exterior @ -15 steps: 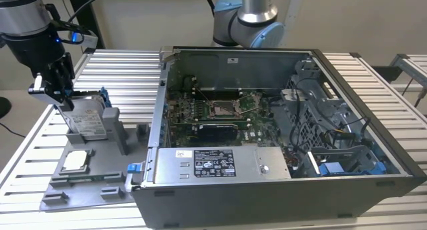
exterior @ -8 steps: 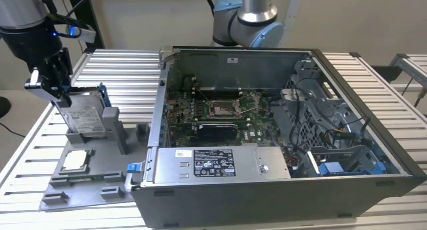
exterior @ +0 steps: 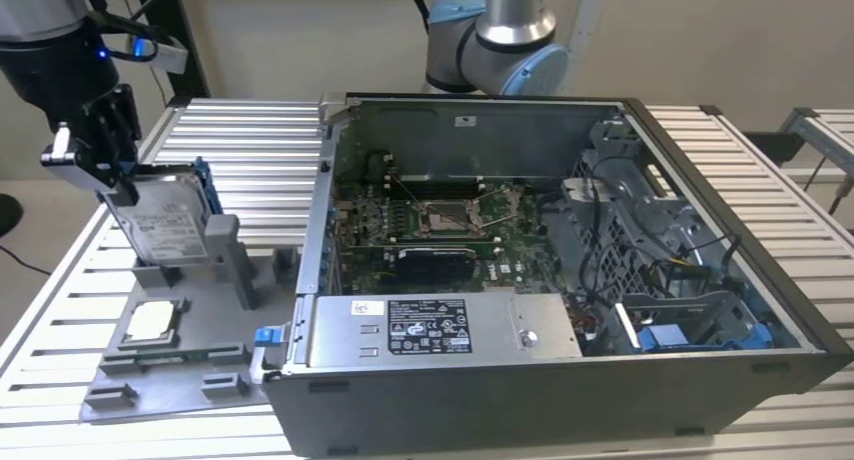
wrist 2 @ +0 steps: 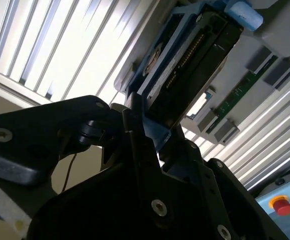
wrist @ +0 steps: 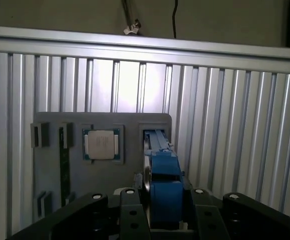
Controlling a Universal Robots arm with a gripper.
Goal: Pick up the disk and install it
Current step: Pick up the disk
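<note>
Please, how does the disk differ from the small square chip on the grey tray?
The disk stands on edge, gripped by the gripper; the chip lies flat on the grey tray. The disk is larger and rectangular; the chip is small and square. The disk has a blue frame; the chip has none. Both have silver-grey metal faces.

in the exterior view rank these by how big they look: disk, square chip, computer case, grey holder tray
1. computer case
2. grey holder tray
3. disk
4. square chip
</note>
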